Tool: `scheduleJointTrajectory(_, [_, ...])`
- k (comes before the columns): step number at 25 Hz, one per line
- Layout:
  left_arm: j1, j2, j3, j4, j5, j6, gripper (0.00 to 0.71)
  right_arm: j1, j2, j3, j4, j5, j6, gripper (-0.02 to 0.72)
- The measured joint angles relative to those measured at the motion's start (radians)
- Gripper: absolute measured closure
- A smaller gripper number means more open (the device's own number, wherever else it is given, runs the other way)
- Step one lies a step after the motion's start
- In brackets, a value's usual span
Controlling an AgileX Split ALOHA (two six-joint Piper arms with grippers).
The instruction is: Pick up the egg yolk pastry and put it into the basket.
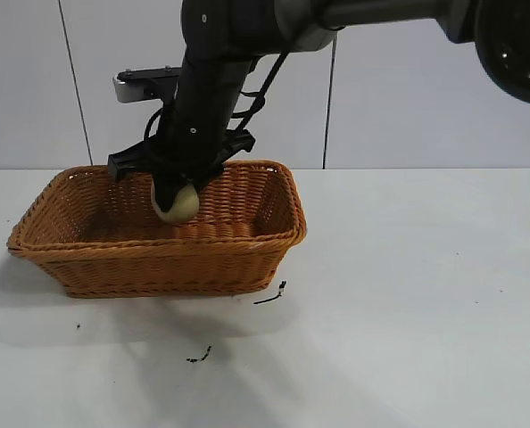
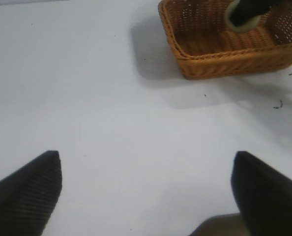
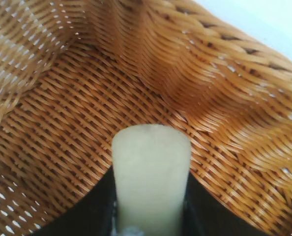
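From the exterior view, the right gripper [image 1: 176,198] reaches down into the basket [image 1: 247,254], which sits on the white bench [image 1: 408,294]. The pastry [image 1: 178,204] shows pale between its dark jaws, just above the basket's floor and near the back wall; whether it touches the weave cannot be told. The arm's black body hides part of the back rim. Two small dark scraps [image 1: 270,295] lie on the bench just in front of the basket.

From the left wrist view, the left gripper [image 2: 146,191] hangs over bare bench well apart from the basket [image 2: 224,56], its jaws spread wide with nothing between them. The pastry [image 2: 242,22] is mostly covered by the right gripper's dark fingers.

From the right wrist view, the pastry [image 3: 151,177] sits clamped between the jaws, with the basket's [image 3: 62,123] woven floor and walls filling most of the view around it.
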State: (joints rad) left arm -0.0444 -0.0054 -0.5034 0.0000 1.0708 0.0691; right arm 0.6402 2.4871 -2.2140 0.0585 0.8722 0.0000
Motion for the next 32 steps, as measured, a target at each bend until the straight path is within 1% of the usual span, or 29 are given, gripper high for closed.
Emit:
scheduleJointTrajectory(1, [0.000, 0.000, 0.000, 0.000, 0.000, 0.000, 0.014, 0.000, -0.001, 0.000, 0.000, -0.001, 0.000, 0.332])
scheduleJointTrajectory(2, [0.000, 0.000, 0.000, 0.000, 0.000, 0.000, 0.014, 0.000, -0.002, 0.000, 0.000, -0.001, 0.000, 0.232])
scheduleJointTrajectory(3, [0.000, 0.000, 0.000, 0.000, 0.000, 0.000, 0.014, 0.000, -0.005, 0.000, 0.000, -0.001, 0.000, 0.155])
scheduleJointTrajectory(4, [0.000, 0.000, 0.000, 0.000, 0.000, 0.000, 0.014, 0.000, -0.008, 0.000, 0.000, 0.002, 0.000, 0.096])
scheduleJointTrajectory(5, [0.000, 0.000, 0.000, 0.000, 0.000, 0.000, 0.014, 0.000, -0.013, -0.001, 0.000, 0.008, 0.000, 0.061])
scheduleJointTrajectory(7, [0.000, 0.000, 0.000, 0.000, 0.000, 0.000, 0.014, 0.000, -0.026, -0.015, -0.010, 0.037, 0.000, 0.029])
scheduleJointTrajectory(11, [0.000, 0.000, 0.000, 0.000, 0.000, 0.000, 0.014, -0.009, -0.050, -0.076, -0.035, 0.124, 0.011, 0.012])
scheduleJointTrajectory(15, [0.000, 0.000, 0.000, 0.000, 0.000, 0.000, 0.014, -0.069, -0.061, -0.149, -0.043, 0.187, 0.016, 0.010])
scheduleJointTrajectory(20, [0.000, 0.000, 0.000, 0.000, 0.000, 0.000, 0.014, -0.220, -0.061, -0.180, -0.045, 0.217, 0.019, 0.010])
scheduleJointTrajectory(27, [0.000, 0.000, 0.000, 0.000, 0.000, 0.000, 0.014, -0.449, -0.061, -0.180, -0.045, 0.301, 0.023, 0.010])
scheduleJointTrajectory(30, [0.000, 0.000, 0.000, 0.000, 0.000, 0.000, 0.014, -0.521, -0.063, -0.180, -0.045, 0.334, 0.023, 0.010])
scheduleJointTrajectory(32, [0.000, 0.000, 0.000, 0.000, 0.000, 0.000, 0.014, -0.553, -0.070, -0.180, -0.046, 0.340, 0.023, 0.010])
